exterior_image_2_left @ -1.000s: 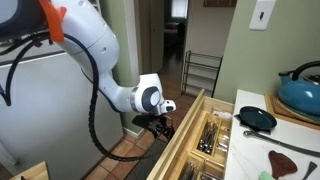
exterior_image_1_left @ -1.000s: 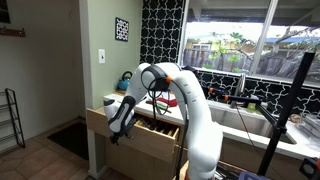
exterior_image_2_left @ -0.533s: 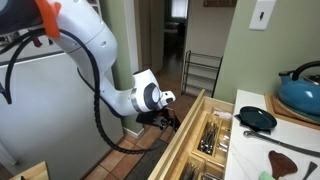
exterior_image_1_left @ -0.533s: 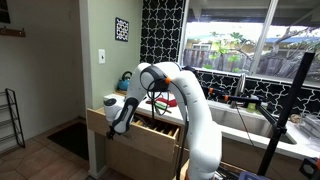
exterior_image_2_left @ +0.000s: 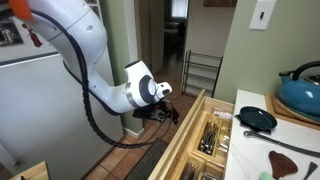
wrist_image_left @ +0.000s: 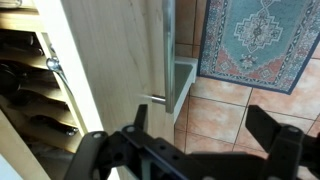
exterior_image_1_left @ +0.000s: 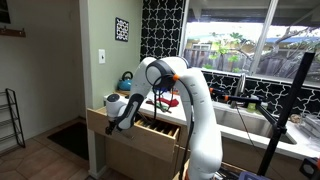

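Daylight thru window (exterior_image_1_left: 240, 45), bright outside; interior dimmer. Wrist view: near fingers (wrist_image_left: 275, 150) dark, blurred.

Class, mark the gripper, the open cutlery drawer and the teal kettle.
gripper (exterior_image_2_left: 170, 114), exterior view, between its fingertips.
cutlery drawer (exterior_image_2_left: 183, 135), exterior view, wooden front panel.
teal kettle (exterior_image_2_left: 305, 96), exterior view, its body.

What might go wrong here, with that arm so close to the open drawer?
The open tool hangs close to the drawer front; it may miss the thin handle and scrape the wood. A hard shove might also jolt the cutlery lying inside.
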Available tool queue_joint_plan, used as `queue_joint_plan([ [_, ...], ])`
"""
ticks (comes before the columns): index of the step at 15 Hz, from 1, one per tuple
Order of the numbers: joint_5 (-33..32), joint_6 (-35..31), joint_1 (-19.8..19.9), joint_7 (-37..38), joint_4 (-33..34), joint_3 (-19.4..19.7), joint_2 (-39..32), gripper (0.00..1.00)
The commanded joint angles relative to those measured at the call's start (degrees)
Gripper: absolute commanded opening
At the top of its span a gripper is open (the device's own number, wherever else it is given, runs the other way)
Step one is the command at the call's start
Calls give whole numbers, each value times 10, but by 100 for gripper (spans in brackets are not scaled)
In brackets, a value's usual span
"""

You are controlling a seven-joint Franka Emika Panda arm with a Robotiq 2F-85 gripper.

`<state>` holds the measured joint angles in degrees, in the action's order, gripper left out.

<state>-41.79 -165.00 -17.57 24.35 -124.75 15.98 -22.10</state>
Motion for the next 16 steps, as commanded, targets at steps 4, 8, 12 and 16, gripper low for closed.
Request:
queue_joint_plan([
  [4, 17, 23, 35, -70, -106, 8, 143, 100],
  [8, 71, 12, 81, -147, -129, 15, 163, 100],
  [12, 256, 10, 202, -305, -178, -114, 169, 100],
  [16, 438, 46, 298, -458, -162, -238, 159, 100],
])
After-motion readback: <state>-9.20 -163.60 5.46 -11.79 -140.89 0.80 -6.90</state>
